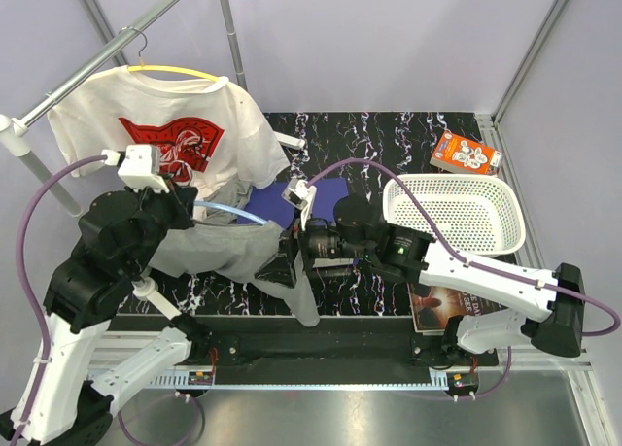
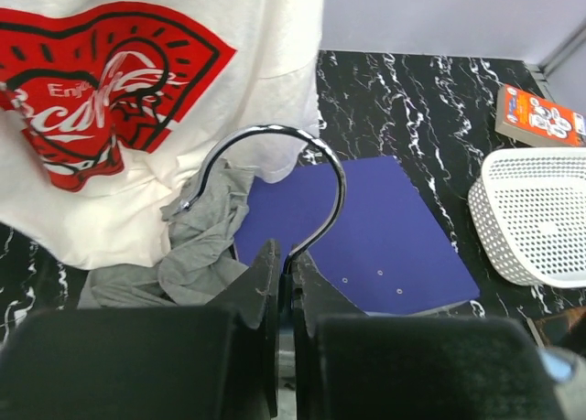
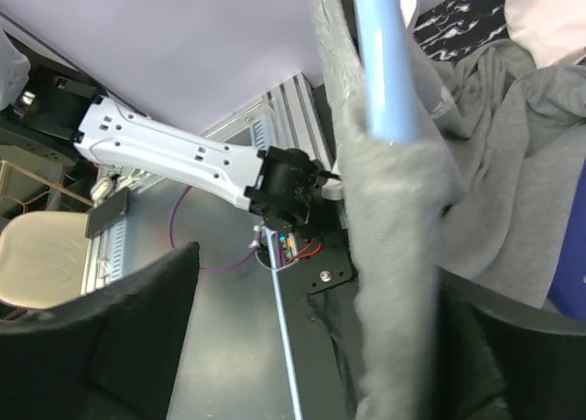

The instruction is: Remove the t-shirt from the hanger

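I've got left gripper [image 2: 286, 278] clamped on hanger hook [image 2: 307, 150], right gripper [image 3: 320, 301] spread around grey t-shirt [image 3: 398, 219]; next I'd pinch and pull it off.

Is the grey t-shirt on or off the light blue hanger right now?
On. The grey t-shirt drapes over one arm of the light blue plastic hanger in the right wrist view, fabric hanging down from it.

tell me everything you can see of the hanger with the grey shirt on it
The hanger is light blue, plastic by the look, with a curved chrome hook. The left gripper is shut on the hook's stem and holds it up. The grey t-shirt drapes over its arms and hides most of them. The right gripper stands open around one cloth-covered arm.
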### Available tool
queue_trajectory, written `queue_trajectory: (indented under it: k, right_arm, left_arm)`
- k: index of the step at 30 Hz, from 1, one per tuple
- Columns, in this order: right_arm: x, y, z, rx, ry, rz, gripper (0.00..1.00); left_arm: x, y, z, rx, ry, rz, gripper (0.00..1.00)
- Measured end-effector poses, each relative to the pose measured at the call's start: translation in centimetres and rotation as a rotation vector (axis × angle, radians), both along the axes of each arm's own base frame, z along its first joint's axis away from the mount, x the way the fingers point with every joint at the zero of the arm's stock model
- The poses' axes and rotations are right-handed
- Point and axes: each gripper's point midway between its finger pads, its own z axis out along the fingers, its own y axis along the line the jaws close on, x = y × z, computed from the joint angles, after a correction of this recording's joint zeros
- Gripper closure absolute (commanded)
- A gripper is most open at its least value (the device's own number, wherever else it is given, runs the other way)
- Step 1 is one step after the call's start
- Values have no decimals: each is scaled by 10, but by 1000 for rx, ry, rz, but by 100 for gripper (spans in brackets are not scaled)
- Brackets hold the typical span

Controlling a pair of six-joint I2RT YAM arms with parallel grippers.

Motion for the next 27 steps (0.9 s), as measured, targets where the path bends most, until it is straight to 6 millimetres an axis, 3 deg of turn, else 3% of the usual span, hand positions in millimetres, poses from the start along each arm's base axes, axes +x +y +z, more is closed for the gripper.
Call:
queue_trajectory:
  k: [4, 10, 15, 18, 19, 25, 26, 27]
  right_arm:
    - [5, -7, 5, 6, -21, -40, 0]
    - [8, -19, -8, -16, -26, -85, 1]
    - [14, -26, -24, -47, -1, -139, 9]
    - [13, -29, -34, -58, 29, -158, 25]
    - [14, -31, -37, -63, 45, -170, 37]
    - [21, -42, -47, -77, 91, -256, 78]
    - [23, -45, -45, -72, 94, -277, 92]
    - [25, -49, -42, -61, 96, -300, 99]
  left_arm:
    - [-8, 13, 8, -18, -37, 45, 100]
    - [-28, 30, 24, -59, -117, 76, 100]
    - [-38, 35, 31, -80, -149, 72, 100]
    - [-39, 34, 34, -83, -157, 59, 100]
    - [-40, 33, 35, -85, -159, 51, 100]
    - [-43, 27, 44, -114, -186, 16, 100]
    - [-43, 27, 45, -121, -192, 14, 100]
    - [-44, 27, 47, -126, -197, 14, 100]
